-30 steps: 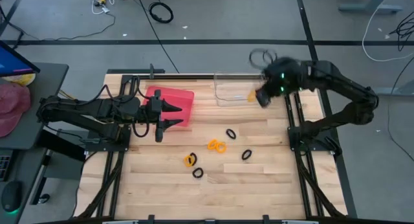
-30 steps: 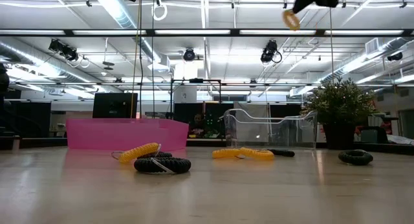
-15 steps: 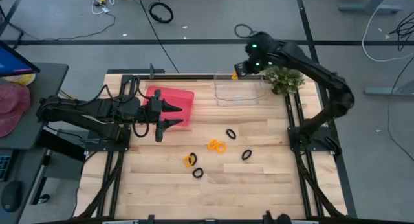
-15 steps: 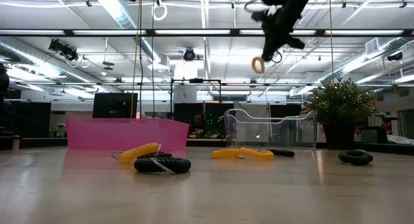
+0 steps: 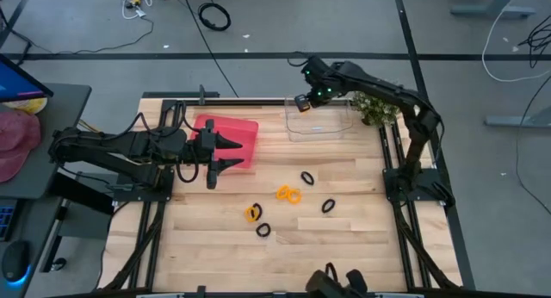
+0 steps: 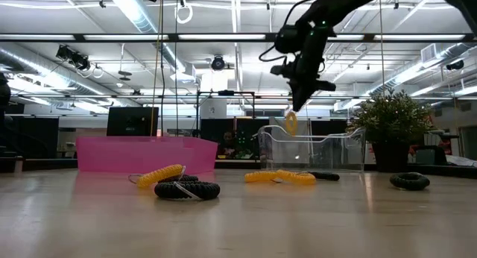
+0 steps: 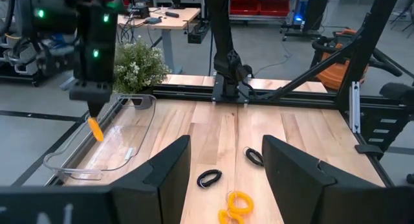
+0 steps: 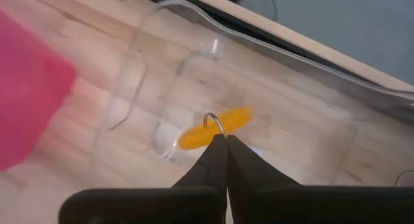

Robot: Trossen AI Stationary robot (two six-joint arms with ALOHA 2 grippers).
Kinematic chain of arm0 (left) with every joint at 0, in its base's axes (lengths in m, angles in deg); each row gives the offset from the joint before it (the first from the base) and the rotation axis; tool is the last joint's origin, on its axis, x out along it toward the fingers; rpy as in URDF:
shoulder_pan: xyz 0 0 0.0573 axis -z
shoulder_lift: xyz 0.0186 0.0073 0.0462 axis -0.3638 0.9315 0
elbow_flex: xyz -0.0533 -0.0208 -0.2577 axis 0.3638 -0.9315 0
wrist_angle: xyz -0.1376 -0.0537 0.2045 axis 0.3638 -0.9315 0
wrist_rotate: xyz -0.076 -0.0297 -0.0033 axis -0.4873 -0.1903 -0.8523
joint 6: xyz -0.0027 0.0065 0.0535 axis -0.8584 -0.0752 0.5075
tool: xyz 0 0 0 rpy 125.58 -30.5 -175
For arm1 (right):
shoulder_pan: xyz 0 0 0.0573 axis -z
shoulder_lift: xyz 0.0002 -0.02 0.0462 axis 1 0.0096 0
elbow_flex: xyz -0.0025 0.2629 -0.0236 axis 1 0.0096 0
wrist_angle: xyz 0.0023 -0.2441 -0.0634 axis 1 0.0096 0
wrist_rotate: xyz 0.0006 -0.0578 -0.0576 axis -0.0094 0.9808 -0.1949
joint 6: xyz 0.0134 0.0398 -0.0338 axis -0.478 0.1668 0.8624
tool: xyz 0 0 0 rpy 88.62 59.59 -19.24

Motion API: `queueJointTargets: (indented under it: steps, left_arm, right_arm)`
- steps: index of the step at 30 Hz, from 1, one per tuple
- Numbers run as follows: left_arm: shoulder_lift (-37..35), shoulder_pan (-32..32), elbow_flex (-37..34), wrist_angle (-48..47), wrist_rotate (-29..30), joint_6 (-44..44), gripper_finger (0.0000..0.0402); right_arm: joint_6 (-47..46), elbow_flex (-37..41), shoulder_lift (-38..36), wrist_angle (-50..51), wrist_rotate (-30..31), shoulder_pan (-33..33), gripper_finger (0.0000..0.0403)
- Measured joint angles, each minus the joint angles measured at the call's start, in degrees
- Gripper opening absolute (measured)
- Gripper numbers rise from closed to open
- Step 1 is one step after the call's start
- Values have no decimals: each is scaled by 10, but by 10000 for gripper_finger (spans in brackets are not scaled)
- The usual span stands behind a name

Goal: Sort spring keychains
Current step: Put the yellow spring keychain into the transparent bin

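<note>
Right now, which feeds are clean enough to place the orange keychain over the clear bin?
Low view: bright ceiling lights backlight the right pincer, but the orange keychain still reads clearly. Right wrist view: soft and smeared, and the clear bin shows mainly as rim glints. Left wrist view: sharp, with the keychain hanging over the bin's rim. High view: evenly lit, though the keychain is hidden.

Grey concrete floor (image 5: 284, 22) all around, with a dark seam line across at 12 o'clock. Black cable coil (image 5: 214, 16) lying up there too. Exposed ceiling ducts (image 6: 45, 64) and strip lights (image 6: 134, 12) overhead. Potted plant (image 6: 391, 127) at 3 o'clock.
</note>
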Motion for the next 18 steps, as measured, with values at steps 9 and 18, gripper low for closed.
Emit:
queueJointTargets:
  steps: [9, 18]
  left_arm:
    - [0, 0, 0, 0, 0, 0, 195]
    - [0, 0, 0, 0, 0, 0, 195]
  right_arm:
    - [-11, 0, 61, -5, 25, -1, 0]
    - [-35, 0, 110, -32, 26, -5, 0]
